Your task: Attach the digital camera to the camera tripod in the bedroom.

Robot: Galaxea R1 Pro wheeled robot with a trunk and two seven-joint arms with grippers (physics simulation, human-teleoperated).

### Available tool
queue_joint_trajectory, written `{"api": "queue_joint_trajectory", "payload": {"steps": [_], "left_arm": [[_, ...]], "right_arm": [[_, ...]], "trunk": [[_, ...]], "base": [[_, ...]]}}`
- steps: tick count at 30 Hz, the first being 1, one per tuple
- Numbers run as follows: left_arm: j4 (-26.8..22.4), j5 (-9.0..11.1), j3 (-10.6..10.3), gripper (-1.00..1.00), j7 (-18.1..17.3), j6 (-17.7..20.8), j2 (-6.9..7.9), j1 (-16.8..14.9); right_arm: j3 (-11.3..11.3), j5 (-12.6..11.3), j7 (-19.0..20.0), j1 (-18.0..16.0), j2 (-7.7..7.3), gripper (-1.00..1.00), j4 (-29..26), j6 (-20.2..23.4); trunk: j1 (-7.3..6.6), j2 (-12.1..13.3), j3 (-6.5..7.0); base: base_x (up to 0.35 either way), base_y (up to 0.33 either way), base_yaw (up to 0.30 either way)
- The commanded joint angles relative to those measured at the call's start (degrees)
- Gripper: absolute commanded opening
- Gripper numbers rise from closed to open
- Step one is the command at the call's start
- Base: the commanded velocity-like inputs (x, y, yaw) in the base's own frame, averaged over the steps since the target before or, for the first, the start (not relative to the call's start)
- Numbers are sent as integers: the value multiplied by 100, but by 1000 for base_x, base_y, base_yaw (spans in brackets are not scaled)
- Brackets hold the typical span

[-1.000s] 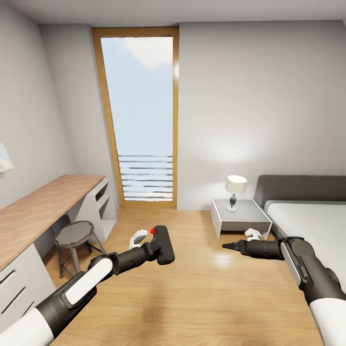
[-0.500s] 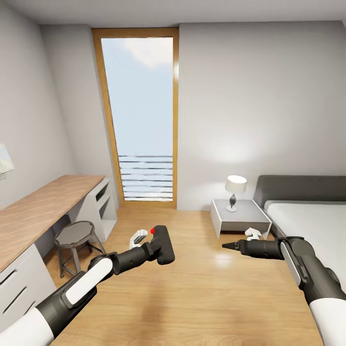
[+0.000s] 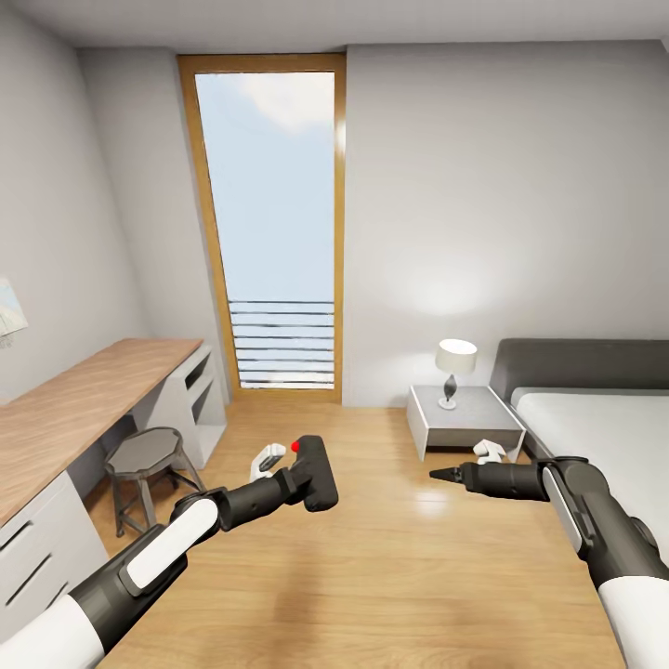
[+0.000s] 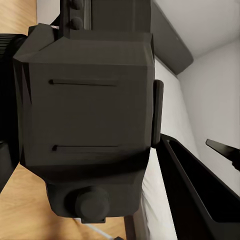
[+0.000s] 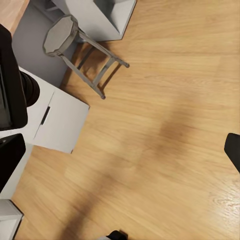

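My left gripper [image 3: 311, 476] is clenched on the digital camera [image 3: 316, 474] at lower centre. My right gripper [image 3: 444, 475] is wide open.

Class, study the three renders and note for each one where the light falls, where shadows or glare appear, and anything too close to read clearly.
Head view: the tall window is the bright source; a soft glow on the wall above the lamp. Left wrist view: the digital camera sits so close that it is a dark, low-detail mass. Right wrist view: soft shadow bands cross the wood floor, beyond the stool.
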Motion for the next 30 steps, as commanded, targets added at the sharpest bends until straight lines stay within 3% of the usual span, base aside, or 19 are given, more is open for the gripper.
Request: {"api": "queue_joint_trajectory", "payload": {"steps": [1,23,30], "left_arm": [[-8,52,-11,-100,28,3,5,-5],[-389,42,-2,-100,56,4,17,-5],[-586,36,-4,-100,75,10,24,-3]], "right_arm": [[-6,-21,2,-2,0,100,0,42],[-9,-39,5,-2,-1,100,-246,70],[-28,-50,2,-2,0,100,-264,70]], "trunk": [[2,-5,-3],[2,-5,-3],[2,-5,-3]], "base": [[0,0,0],[-1,1,0],[-107,162,0]]}}
